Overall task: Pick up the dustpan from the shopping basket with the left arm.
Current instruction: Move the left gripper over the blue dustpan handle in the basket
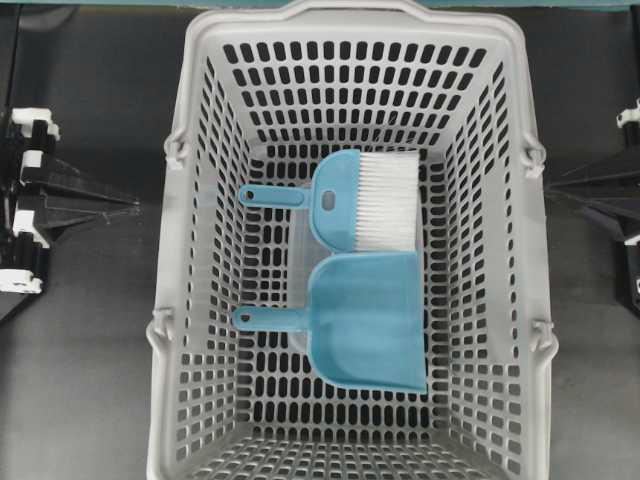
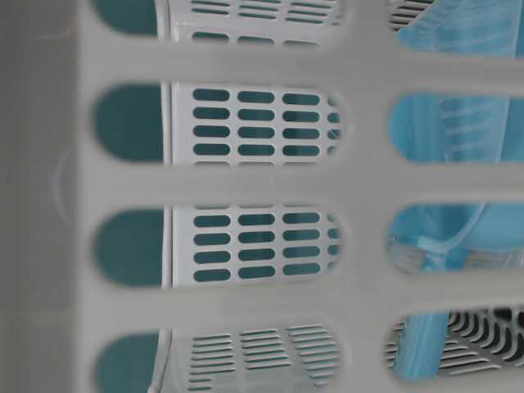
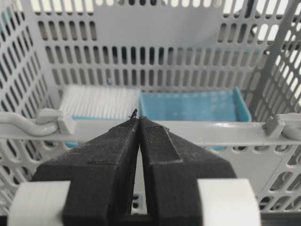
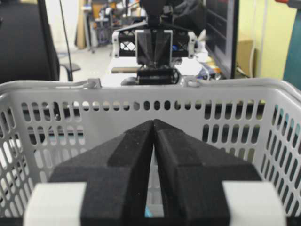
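Observation:
The light-blue dustpan (image 1: 365, 320) lies flat on the floor of the grey shopping basket (image 1: 190, 130), its thin handle pointing left. In the left wrist view the dustpan (image 3: 193, 106) shows beyond the basket's near rim (image 3: 225, 133). My left gripper (image 1: 135, 203) is outside the basket's left wall, shut and empty; its tips (image 3: 139, 118) meet level with the rim. My right gripper (image 1: 550, 182) is outside the right wall, also shut and empty, with its tips (image 4: 153, 121) in front of the basket wall (image 4: 225, 84).
A light-blue hand brush (image 1: 360, 200) with white bristles (image 3: 99, 101) lies just behind the dustpan, handle pointing left. The basket's folded handles rest along its rim (image 3: 28, 123). In the table-level view, light-blue plastic (image 2: 458, 229) shows through the wall slots.

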Controlling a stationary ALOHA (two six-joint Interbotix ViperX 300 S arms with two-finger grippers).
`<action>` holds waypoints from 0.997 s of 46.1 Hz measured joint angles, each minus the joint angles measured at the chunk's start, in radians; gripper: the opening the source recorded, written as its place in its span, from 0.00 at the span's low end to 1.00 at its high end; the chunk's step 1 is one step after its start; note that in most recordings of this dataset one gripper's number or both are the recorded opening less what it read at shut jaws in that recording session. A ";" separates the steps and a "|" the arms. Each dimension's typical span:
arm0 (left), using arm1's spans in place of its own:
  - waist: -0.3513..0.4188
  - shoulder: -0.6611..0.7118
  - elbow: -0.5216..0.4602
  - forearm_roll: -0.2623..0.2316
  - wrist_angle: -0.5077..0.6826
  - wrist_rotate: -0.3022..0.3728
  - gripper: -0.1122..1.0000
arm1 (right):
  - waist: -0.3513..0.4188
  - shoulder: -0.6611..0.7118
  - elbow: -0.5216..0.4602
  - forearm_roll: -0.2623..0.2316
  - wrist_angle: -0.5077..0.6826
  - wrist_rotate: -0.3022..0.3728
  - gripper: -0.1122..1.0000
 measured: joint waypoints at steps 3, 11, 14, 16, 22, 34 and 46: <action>0.000 -0.003 -0.014 0.011 0.028 -0.014 0.11 | -0.002 0.000 0.000 0.000 0.002 0.000 0.10; -0.002 0.012 -0.213 0.035 0.298 -0.043 0.10 | -0.005 -0.020 0.000 0.005 0.029 0.003 0.10; -0.008 0.043 -0.282 0.035 0.411 -0.041 0.10 | -0.005 -0.031 0.000 0.006 0.054 0.003 0.10; -0.017 0.071 -0.327 0.035 0.476 -0.041 0.10 | -0.005 -0.037 0.000 0.006 0.075 0.003 0.10; -0.048 0.183 -0.468 0.037 0.647 -0.037 0.10 | -0.005 -0.063 -0.003 0.008 0.126 0.003 0.10; -0.091 0.471 -0.741 0.037 0.948 -0.026 0.10 | -0.003 -0.087 -0.008 0.008 0.152 0.009 0.10; -0.110 0.735 -0.969 0.037 1.192 -0.026 0.11 | 0.008 -0.089 -0.008 0.008 0.152 0.069 0.10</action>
